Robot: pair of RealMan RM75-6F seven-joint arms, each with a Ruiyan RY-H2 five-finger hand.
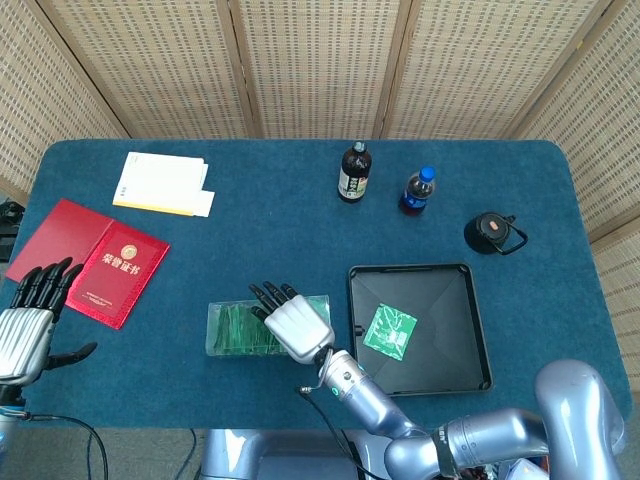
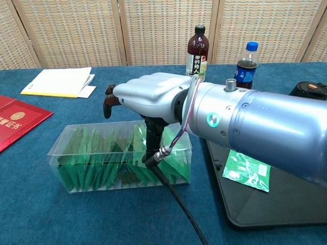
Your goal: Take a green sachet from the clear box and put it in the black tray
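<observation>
The clear box (image 1: 228,331) (image 2: 76,153) lies at the table's front middle, packed with green sachets (image 2: 97,164) standing on edge. My right hand (image 1: 292,322) (image 2: 148,97) hovers palm-down over the box's right half with its fingers spread toward the left. Its thumb (image 2: 153,140) points down above the sachets; I see nothing held. Just right of the box sits the black tray (image 1: 478,320) (image 2: 286,206), and one green sachet (image 1: 390,331) (image 2: 248,170) lies flat in it. At the front left edge my left hand (image 1: 25,330) is open and empty.
Red certificate booklets (image 1: 90,260) and white papers (image 1: 160,183) lie at the left. A dark bottle (image 1: 352,172), a blue-capped cola bottle (image 1: 417,191) and a black round object (image 1: 494,233) stand behind the tray. A cable (image 2: 179,204) trails from my right wrist.
</observation>
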